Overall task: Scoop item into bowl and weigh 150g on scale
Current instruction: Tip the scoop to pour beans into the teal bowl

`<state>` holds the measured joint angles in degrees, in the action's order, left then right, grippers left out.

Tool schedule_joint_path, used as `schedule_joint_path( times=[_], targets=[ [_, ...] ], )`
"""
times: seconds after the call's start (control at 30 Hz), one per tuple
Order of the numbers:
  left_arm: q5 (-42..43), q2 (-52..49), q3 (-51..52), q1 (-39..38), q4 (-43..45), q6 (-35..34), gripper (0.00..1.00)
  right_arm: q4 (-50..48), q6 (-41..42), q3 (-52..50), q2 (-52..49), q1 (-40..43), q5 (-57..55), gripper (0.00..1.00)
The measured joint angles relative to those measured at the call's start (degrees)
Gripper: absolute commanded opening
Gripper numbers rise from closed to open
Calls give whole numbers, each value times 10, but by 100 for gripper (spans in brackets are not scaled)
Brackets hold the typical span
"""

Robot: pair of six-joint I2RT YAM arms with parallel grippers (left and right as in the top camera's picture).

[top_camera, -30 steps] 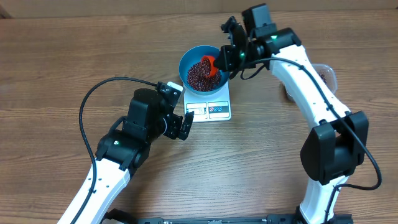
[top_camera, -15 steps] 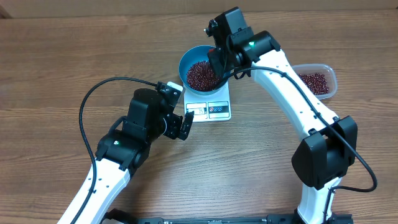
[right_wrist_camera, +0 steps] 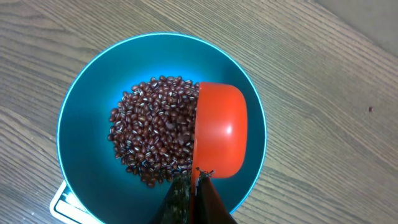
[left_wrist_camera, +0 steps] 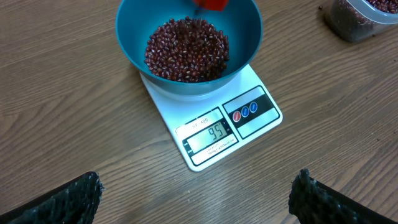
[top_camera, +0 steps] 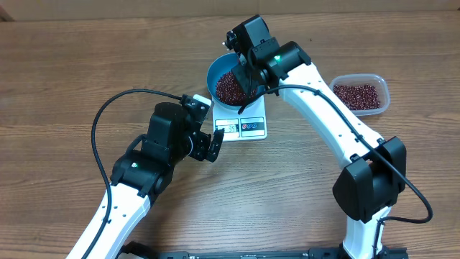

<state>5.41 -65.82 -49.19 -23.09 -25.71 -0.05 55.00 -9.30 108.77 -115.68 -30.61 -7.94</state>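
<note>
The blue bowl (top_camera: 217,72) stands on the white scale (top_camera: 253,128), with a heap of dark red-brown beans (top_camera: 230,88) inside. In the left wrist view the scale (left_wrist_camera: 249,124) shows 95 under the bowl (left_wrist_camera: 134,25). My right gripper (top_camera: 248,72) hangs over the bowl's right side, shut on the handle of an orange scoop (right_wrist_camera: 221,130). The scoop is tipped on its side above the beans (right_wrist_camera: 155,130) and the bowl (right_wrist_camera: 87,155). Its rim also shows as a red edge (left_wrist_camera: 211,4). My left gripper (top_camera: 212,144) stands open and empty at the scale's front left.
A clear plastic tub (top_camera: 359,95) with more beans sits on the wooden table to the right of the scale; its corner also shows in the left wrist view (left_wrist_camera: 364,15). The left arm's black cable loops over the table at left (top_camera: 108,115).
My right arm has turned in place over the bowl with the scoop, uncovering the clear tub. The scoop, full of beans a second ago, is now tipped. The left arm has not moved.
</note>
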Motion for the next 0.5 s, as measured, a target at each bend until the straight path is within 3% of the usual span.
schedule_joint_path(
  times=[0.33, 0.5],
  targets=[
    [0, 0, 0, 0, 0, 0, 100, -3, -15, 0, 0, -2, -3, 4],
    [0, 0, 0, 0, 0, 0, 100, 5, -14, 0, 10, 12, 52, 4]
  ],
)
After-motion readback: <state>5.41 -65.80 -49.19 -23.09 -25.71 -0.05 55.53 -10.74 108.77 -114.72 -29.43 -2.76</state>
